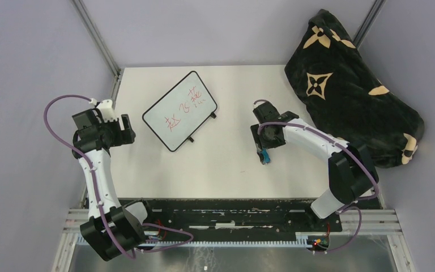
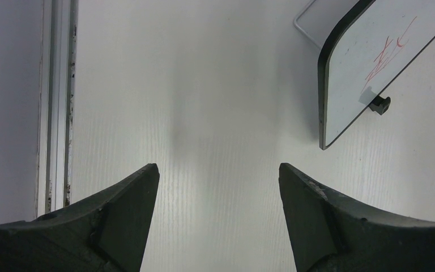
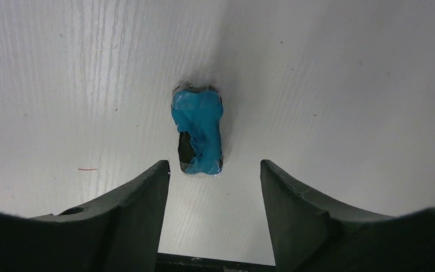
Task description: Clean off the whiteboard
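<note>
The whiteboard (image 1: 180, 110) lies tilted on the table at the back, left of centre, black-framed, with red handwriting on it. Its near corner also shows in the left wrist view (image 2: 374, 62). A small blue-and-black eraser block (image 1: 265, 156) lies on the table right of centre; in the right wrist view (image 3: 198, 131) it lies just beyond the fingertips. My right gripper (image 3: 215, 167) is open and empty, hovering over the eraser. My left gripper (image 2: 218, 170) is open and empty over bare table, left of the whiteboard.
A black plush cushion with beige flower patterns (image 1: 354, 85) fills the back right corner. A metal frame rail (image 2: 56, 107) runs along the table's left edge. A black rail (image 1: 226, 212) crosses the near edge between the arm bases.
</note>
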Available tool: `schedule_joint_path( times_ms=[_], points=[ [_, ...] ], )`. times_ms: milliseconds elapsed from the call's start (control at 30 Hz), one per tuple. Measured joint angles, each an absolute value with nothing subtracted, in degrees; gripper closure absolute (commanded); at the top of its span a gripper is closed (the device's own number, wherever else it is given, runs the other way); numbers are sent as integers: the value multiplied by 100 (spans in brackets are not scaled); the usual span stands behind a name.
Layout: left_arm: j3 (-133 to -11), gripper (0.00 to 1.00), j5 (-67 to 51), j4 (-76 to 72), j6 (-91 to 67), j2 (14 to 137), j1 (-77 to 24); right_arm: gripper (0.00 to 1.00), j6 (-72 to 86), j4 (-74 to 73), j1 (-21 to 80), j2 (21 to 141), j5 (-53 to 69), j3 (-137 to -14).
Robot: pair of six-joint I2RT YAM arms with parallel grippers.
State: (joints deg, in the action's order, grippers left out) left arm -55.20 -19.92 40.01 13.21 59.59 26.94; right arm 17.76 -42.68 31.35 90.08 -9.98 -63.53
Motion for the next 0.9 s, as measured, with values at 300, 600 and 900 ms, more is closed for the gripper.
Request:
schedule_joint_path(
  times_ms=[300, 600, 900],
  points=[
    [-5489, 17, -1992, 4014, 1347, 6040, 2694, 34, 1776, -4145, 3135, 9386, -746, -6211],
    [-5489, 18, -1992, 4012, 1350, 6134, 2694, 43, 1772, -3933, 3135, 9749, -644, -6211],
    [-5463, 19, -1992, 4007, 1354, 6134, 2694, 57, 1769, -3835, 3135, 9872, -624, -6211]
  ],
)
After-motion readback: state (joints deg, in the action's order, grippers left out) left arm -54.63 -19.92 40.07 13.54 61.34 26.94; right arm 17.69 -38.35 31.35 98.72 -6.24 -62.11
